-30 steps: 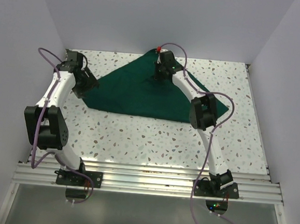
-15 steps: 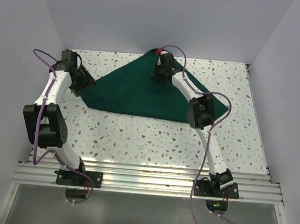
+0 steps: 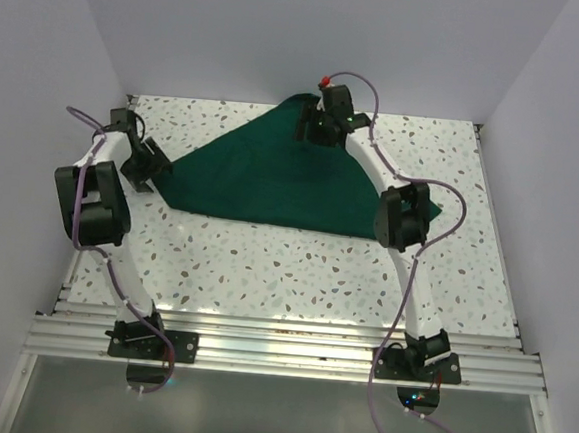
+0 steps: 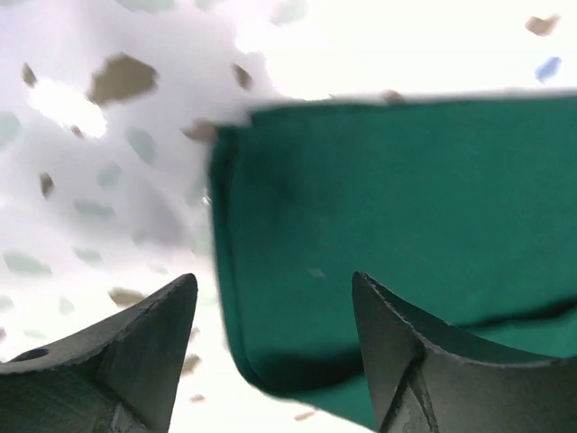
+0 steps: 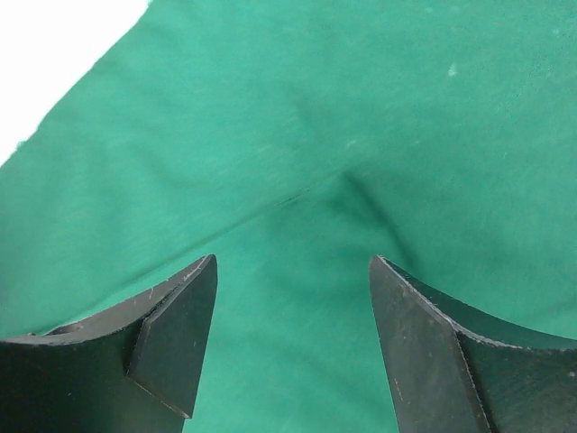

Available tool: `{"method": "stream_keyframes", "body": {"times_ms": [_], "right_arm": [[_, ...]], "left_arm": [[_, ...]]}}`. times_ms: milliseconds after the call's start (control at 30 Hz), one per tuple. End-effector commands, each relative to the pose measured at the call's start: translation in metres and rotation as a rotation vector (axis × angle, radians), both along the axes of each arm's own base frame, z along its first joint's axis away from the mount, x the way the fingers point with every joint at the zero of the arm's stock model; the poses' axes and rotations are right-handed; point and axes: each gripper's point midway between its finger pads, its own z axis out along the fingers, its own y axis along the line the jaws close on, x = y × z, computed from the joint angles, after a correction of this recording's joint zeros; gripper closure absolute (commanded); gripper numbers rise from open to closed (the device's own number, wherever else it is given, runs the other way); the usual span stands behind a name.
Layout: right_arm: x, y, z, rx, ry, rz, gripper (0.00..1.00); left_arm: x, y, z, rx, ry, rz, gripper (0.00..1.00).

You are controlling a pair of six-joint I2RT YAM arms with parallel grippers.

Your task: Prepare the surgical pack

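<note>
Cloth [image 3: 272, 180] folded into a triangle on desk [image 3: 266, 265]: pack likely half-made.
Your left claw [image 4: 270, 298], parted, sits over its corner; right claw [image 5: 293, 271], parted, hangs over a crease; further folds remain.

In the top view the green cloth [image 3: 262, 179] was partly covered along its right side by the right arm [image 3: 371, 171], the jaws of the left gripper [image 3: 151, 169] and right gripper [image 3: 312, 131] were too small to be made out, and in the left wrist view the cloth was blurred and cut off at the right and bottom of the frame.
</note>
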Motion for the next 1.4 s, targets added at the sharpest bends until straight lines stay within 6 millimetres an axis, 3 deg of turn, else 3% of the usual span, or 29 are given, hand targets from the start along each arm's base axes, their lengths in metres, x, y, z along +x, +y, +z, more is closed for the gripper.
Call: {"method": "stream_keyframes", "body": {"times_ms": [0, 67, 100, 133, 167, 200, 300, 700, 900, 1133, 1233, 1367], "right_arm": [[-0.025, -0.006, 0.114, 0.174, -0.04, -0.005, 0.28], [-0.036, -0.011, 0.123, 0.191, -0.027, 0.022, 0.3], [-0.043, -0.014, 0.119, 0.176, -0.009, 0.029, 0.3], [-0.049, -0.021, 0.13, 0.166, -0.026, 0.037, 0.3], [-0.056, -0.029, 0.121, 0.152, 0.006, 0.029, 0.3], [-0.061, -0.034, 0.131, 0.159, -0.003, 0.023, 0.3], [-0.072, -0.045, 0.124, 0.181, 0.035, 0.013, 0.31], [-0.072, -0.056, 0.126, 0.148, 0.027, 0.016, 0.32], [-0.076, -0.056, 0.116, 0.145, 0.053, 0.025, 0.32], [-0.089, -0.066, 0.1, 0.115, 0.094, 0.031, 0.32], [-0.101, -0.072, 0.085, 0.084, 0.137, 0.036, 0.32], [-0.122, -0.089, 0.058, 0.039, 0.232, 0.019, 0.33]], "left_arm": [[0.027, 0.029, -0.003, 0.002, -0.09, -0.011, 0.27], [0.034, 0.04, -0.007, 0.013, -0.097, -0.006, 0.27], [0.037, 0.043, -0.01, 0.024, -0.099, -0.006, 0.28], [0.04, 0.047, -0.009, 0.037, -0.102, -0.006, 0.28], [0.039, 0.049, -0.017, 0.043, -0.086, -0.01, 0.29], [0.043, 0.05, -0.018, 0.046, -0.09, -0.013, 0.29], [0.048, 0.048, -0.034, 0.025, -0.087, -0.043, 0.33], [0.028, 0.035, -0.044, -0.018, -0.055, -0.082, 0.4], [0.025, 0.026, -0.052, -0.062, -0.054, -0.099, 0.44], [0.026, 0.025, -0.054, -0.067, -0.062, -0.104, 0.65], [0.027, 0.026, -0.05, -0.063, -0.062, -0.102, 0.77], [0.029, 0.025, -0.041, -0.063, -0.076, -0.095, 1.0]]}}
